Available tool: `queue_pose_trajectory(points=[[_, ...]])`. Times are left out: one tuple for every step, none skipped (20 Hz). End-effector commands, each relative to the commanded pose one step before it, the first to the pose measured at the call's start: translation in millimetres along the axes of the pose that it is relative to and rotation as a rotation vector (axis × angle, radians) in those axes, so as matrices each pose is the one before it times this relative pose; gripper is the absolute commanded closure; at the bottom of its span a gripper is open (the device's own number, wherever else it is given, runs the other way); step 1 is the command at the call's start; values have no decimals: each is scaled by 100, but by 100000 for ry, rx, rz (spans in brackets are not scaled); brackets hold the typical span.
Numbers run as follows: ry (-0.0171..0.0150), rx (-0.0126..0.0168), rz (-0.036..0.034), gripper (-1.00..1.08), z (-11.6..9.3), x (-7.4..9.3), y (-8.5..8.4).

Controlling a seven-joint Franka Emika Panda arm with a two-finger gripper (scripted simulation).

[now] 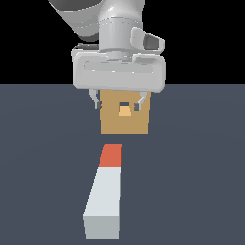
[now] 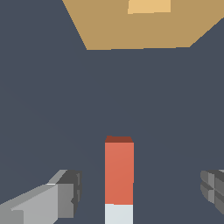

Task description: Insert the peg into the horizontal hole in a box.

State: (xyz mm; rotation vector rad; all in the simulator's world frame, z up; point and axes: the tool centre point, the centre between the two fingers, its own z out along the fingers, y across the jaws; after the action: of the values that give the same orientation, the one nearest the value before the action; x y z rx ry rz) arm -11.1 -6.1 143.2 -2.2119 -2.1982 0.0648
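Note:
The peg (image 1: 106,190) lies flat on the dark floor, pale grey-white with its orange-red end pointing at the box. The tan box (image 1: 125,121) stands behind it, with the small square hole (image 1: 124,109) in the face toward the peg. My gripper (image 1: 118,104) hangs open and empty in front of the box's upper part, well above the floor. In the wrist view the peg's orange end (image 2: 119,171) lies between the two spread fingers (image 2: 65,194), and the box (image 2: 144,26) with its hole (image 2: 148,6) shows beyond it.
A dark blue-grey floor (image 1: 191,182) surrounds the peg and box. Nothing else shows on it.

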Motion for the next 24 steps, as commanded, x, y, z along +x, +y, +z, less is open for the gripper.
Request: queue_pose_trajectory(points=[[0,0,0,-92,1,-1,1],[0,0,0,-92,27,-39,-3],[9,-68,0,-92,41,-119,-22],[0,0,0,-92,136,-195,-16],[25,-136,6,-92,110,-279,-45],[22,-118,4,-92,174,-354,-48],[26,-136,5,-92,216,-430,-55],[30,-151,5,-92,258,-505,-62],[39,-191,6,-92,286,-579,-73],[42,-203,6,-92,329,-651,-78],[49,-234,7,-92,360,-722,-86],[51,-244,7,-92,402,-791,-91],[59,-278,8,-92,429,-859,-99],[64,-294,8,-92,466,-924,-104],[69,-309,8,-92,500,-984,-107],[73,-300,8,-92,488,-957,-97],[78,-282,6,-92,455,-893,-82],[79,-255,4,-92,424,-824,-66],[81,-236,3,-92,385,-750,-54],[78,-215,3,-92,348,-678,-45],[69,-183,2,-92,317,-606,-38],[66,-170,2,-92,276,-536,-32],[58,-143,1,-92,243,-465,-25],[55,-127,1,-92,204,-395,-18]])
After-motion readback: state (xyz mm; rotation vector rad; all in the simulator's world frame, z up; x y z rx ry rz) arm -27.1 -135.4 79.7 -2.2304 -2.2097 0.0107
